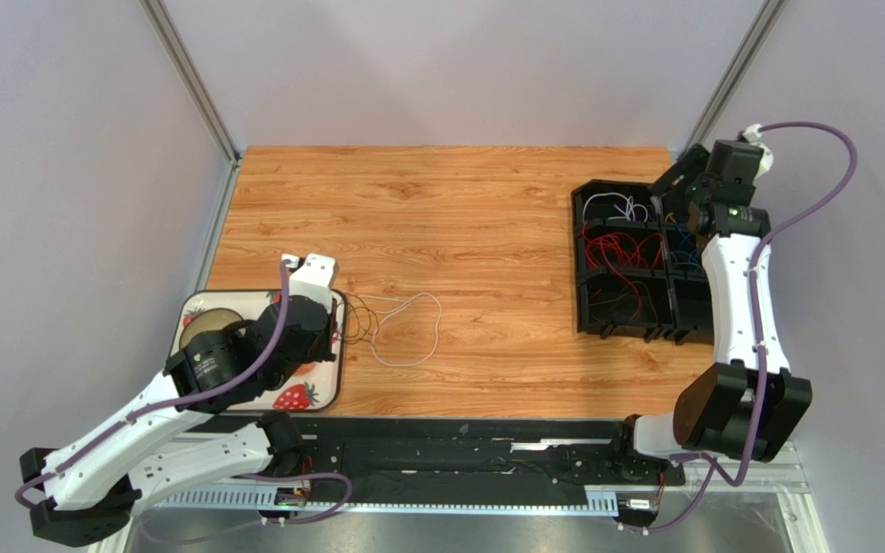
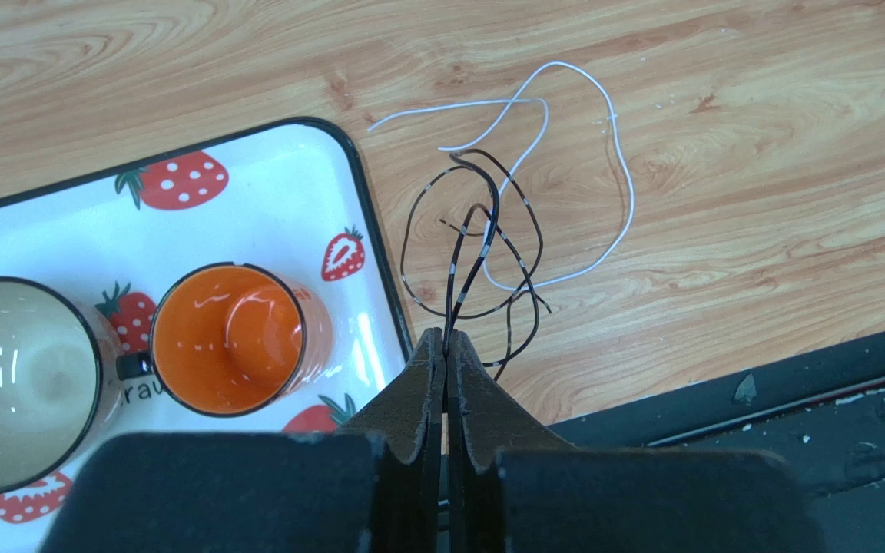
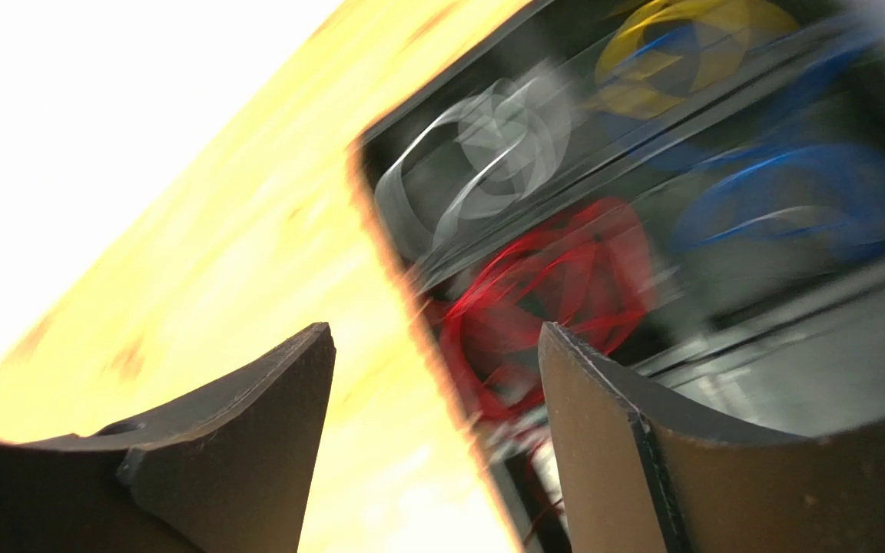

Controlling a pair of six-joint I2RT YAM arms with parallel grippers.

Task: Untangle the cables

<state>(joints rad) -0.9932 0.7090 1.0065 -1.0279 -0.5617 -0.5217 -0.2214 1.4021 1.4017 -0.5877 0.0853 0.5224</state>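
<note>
**A:** How does the left claw sit?

**B:** The left claw is pressed fully together; a strand of the dark cable runs straight out from between its tips, so it is pinching that cable and nothing else.

**A:** And where does that cable lie?

**B:** On the table, just beside the right edge of the strawberry tray; its dark loops cross the near part of the white cable, which curls away over the wood in one wide loop; an orange cup stands on the tray, close to the claw.

**A:** The right claw?

**B:** The right claw stands wide, with a clear gap between its two fingers and nothing in that gap; it touches nothing that I can see.

**A:** What is under it?

**B:** Its wrist view is badly blurred; still, it hangs over the black bin at the far right of the table; red cables fill one compartment, pale grey cables the one beyond, blue cables and yellow cables the ones alongside; whether those coils are tangled together I cannot tell.
</note>
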